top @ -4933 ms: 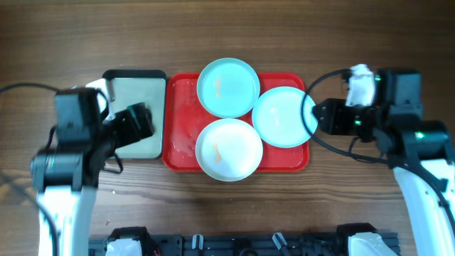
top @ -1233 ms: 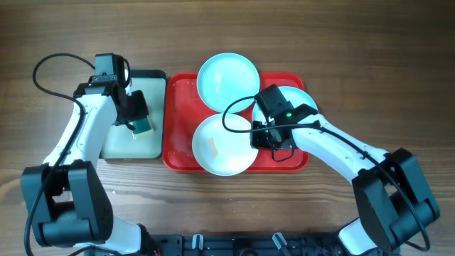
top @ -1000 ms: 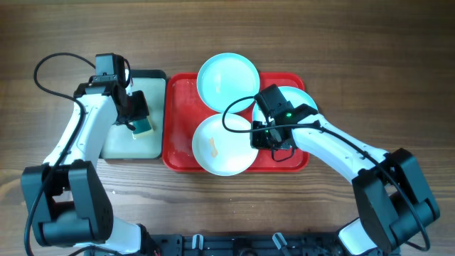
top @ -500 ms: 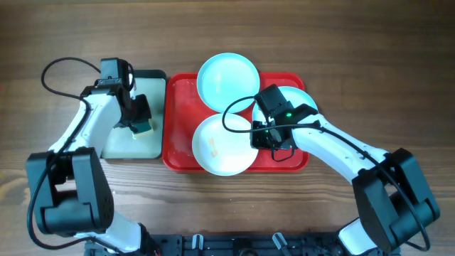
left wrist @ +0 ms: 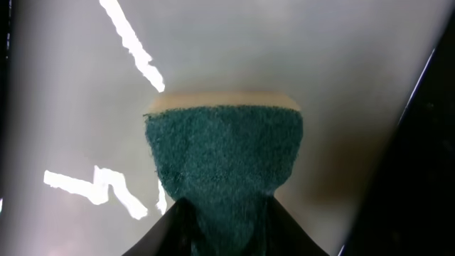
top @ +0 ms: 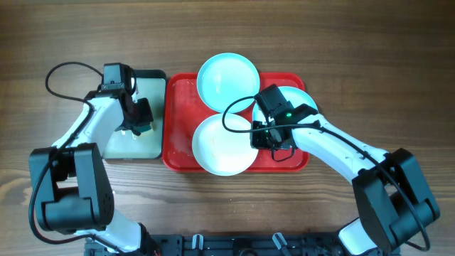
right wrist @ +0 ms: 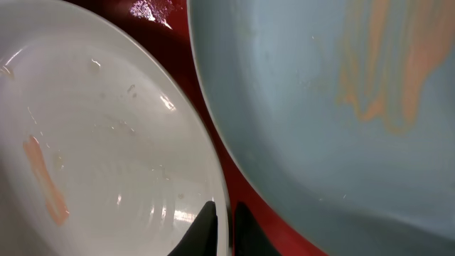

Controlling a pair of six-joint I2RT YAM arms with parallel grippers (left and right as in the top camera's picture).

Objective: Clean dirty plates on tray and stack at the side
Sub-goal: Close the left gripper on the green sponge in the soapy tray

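Left tool (left wrist: 226,226) clamped on green sponge (left wrist: 224,149) over black-rimmed tray (left wrist: 298,57), ready for wiping; right tool (right wrist: 222,226) pinches white plate (right wrist: 106,135) rim, steadying it.

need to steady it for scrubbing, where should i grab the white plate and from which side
On the white plate, pinch the thin raised rim at its right edge, coming from the right, one finger inside, one outside. It lies shallow and flat on the red tray, so only the rim gives a hold. The right gripper seems to straddle that spot.
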